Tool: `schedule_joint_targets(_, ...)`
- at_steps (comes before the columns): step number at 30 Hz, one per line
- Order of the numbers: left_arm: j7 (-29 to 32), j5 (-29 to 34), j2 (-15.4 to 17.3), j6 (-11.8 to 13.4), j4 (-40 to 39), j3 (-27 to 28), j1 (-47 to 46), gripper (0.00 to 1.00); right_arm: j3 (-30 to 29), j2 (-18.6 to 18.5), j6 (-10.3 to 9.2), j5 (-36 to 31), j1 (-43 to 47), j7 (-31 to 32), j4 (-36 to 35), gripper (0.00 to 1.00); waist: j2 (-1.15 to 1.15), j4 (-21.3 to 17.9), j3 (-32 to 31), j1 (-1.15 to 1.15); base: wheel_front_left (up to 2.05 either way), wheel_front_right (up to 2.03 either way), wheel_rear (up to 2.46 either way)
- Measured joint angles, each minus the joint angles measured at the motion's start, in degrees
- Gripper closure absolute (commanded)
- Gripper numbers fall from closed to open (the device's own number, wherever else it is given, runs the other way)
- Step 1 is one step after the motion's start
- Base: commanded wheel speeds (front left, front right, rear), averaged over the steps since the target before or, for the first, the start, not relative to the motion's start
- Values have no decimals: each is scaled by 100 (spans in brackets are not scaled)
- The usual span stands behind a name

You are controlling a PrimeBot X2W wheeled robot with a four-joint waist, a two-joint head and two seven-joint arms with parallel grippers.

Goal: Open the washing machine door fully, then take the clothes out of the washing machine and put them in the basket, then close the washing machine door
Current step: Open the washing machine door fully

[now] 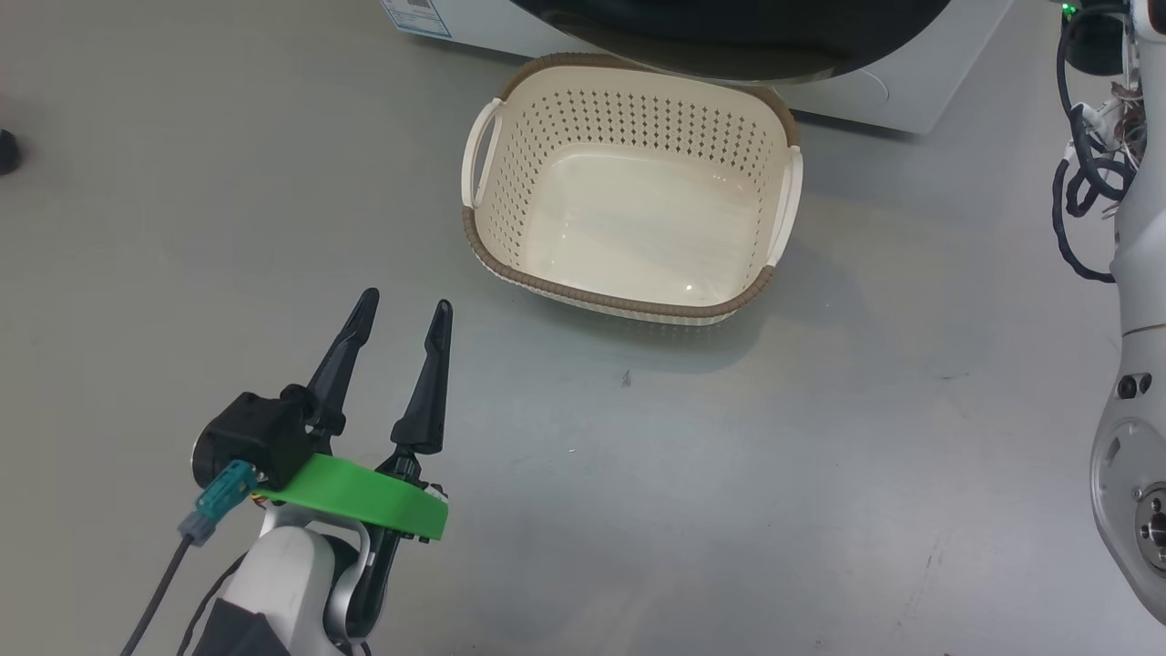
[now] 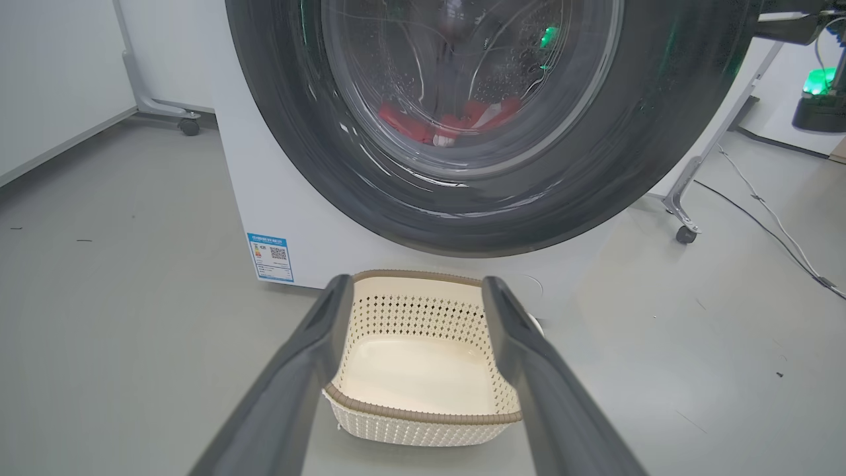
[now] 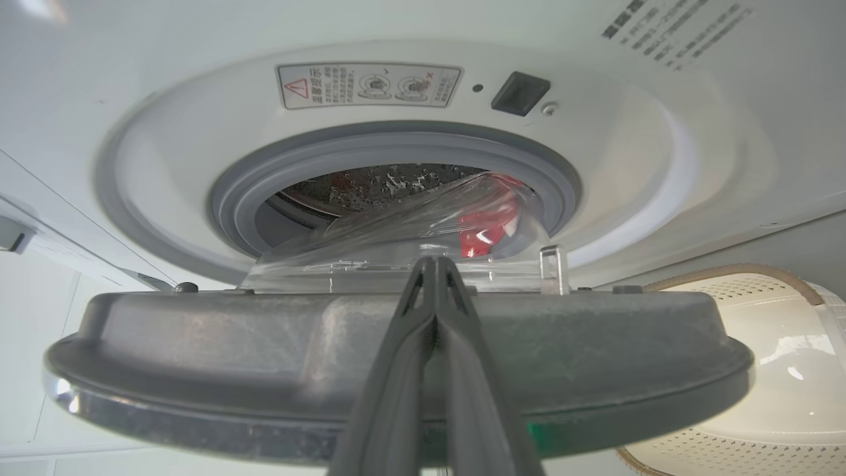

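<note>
The cream basket point(image 1: 592, 296) with a brown rim stands empty on the floor in front of the white washing machine point(image 1: 874, 91). My left gripper point(image 1: 406, 302) hovers open, low and left of the basket, holding nothing. From the left wrist, the basket point(image 2: 410, 413) lies between the fingers, under the washing machine door point(image 2: 297, 165), and red clothes point(image 2: 456, 125) show through the glass. My right gripper point(image 3: 433, 261) is shut, its tips against the inner edge of the partly open door point(image 3: 198, 344). Behind the door are the grey seal, the drum and the red clothes point(image 3: 486, 225).
A blue label point(image 2: 271, 256) sits low on the machine's front. Wheeled frame legs point(image 2: 687, 233) and floor cables point(image 2: 760, 211) lie to the machine's right, another castor point(image 2: 188, 125) to its left. My right arm's pale forearm point(image 1: 1139, 273) with black cables stands at the right edge.
</note>
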Motion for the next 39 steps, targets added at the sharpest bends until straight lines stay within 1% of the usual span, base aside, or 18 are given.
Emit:
schedule_joint_targets(3, 0, 0, 0, 0, 5, 4, 0, 0, -76, -13, -22, 74, -10, 67, 119, 100, 0, 22, -6, 0, 0, 0, 0)
schedule_joint_targets(6, 0, 0, 0, 0, 10, 8, 0, 0, -198, -18, -51, 292, -74, 186, 214, 100, 0, 40, -10, 0, 0, 0, 0)
schedule_joint_targets(15, 0, 1, -1, 0, 20, 8, 1, 0, -132, -26, -54, 365, -163, 519, 434, 100, 0, 48, -24, 0, 0, 0, 0)
schedule_joint_targets(25, 0, 1, -1, 0, 19, 23, 0, 0, -88, -1, -59, 367, -166, 664, 641, 100, 0, 29, -65, 0, 0, 0, 0)
schedule_joint_targets(39, 0, 46, -1, 0, 62, 89, 2, 0, -104, 31, -60, 620, -22, 825, 965, 100, 0, -35, -253, 0, 0, 0, 0)
